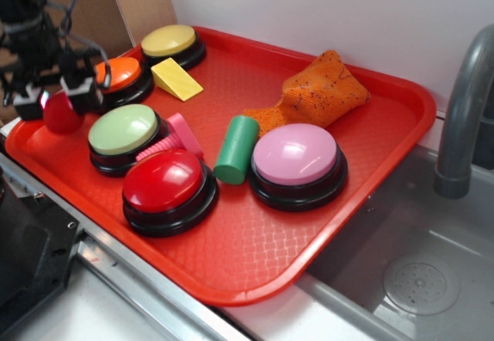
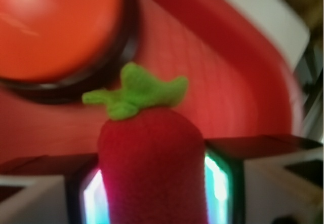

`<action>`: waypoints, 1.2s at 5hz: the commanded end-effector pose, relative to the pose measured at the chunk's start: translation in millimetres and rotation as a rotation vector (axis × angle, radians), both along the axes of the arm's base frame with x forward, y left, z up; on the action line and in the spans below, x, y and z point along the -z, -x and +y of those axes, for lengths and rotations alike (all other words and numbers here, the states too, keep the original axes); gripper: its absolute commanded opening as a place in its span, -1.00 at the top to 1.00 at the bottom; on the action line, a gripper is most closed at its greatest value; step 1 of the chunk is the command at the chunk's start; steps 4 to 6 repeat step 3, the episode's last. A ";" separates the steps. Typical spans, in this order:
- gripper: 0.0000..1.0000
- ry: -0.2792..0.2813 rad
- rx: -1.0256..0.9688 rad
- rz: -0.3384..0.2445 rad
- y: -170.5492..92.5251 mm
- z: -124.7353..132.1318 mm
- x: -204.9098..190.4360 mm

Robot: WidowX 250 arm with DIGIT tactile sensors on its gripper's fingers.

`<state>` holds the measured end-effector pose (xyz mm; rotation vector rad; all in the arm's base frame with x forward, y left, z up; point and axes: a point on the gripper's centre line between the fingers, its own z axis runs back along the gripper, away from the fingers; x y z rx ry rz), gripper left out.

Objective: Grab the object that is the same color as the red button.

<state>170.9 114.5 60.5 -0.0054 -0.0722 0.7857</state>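
Slippage is the main worry at the left edge, where the black gripper (image 1: pixel 52 94) has its jaws closed on the small fuzzy red toy strawberry with a green leafy stem (image 1: pixel 62 113): in the wrist view that soft body (image 2: pixel 152 168) bulges between the two pads and looks squeezed, so it may squirm out if the grip is shallow or the arm jerks. From the exterior view the strawberry seems to hang just over the left rim of the red textured plastic tray (image 1: pixel 255 256), though whether it has fully cleared the surface is hard to tell. A drop here could send it rolling off that rim. Just right of the jaws sits the orange-topped dome button on a black base (image 1: pixel 120 75), close enough that a sideways swing could clip it. The arm comes down from the upper left, fingers pointing downward, cables trailing above. Further right, the large glossy red dome button on a round black base (image 1: pixel 166 187) stands well apart, untouched.
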 end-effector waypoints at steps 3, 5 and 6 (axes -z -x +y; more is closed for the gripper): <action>1.00 0.057 0.826 -0.097 -25.4 -136.0 -99.0; 1.00 0.057 0.826 -0.097 -25.4 -136.0 -99.0; 1.00 0.057 0.826 -0.097 -25.4 -136.0 -99.0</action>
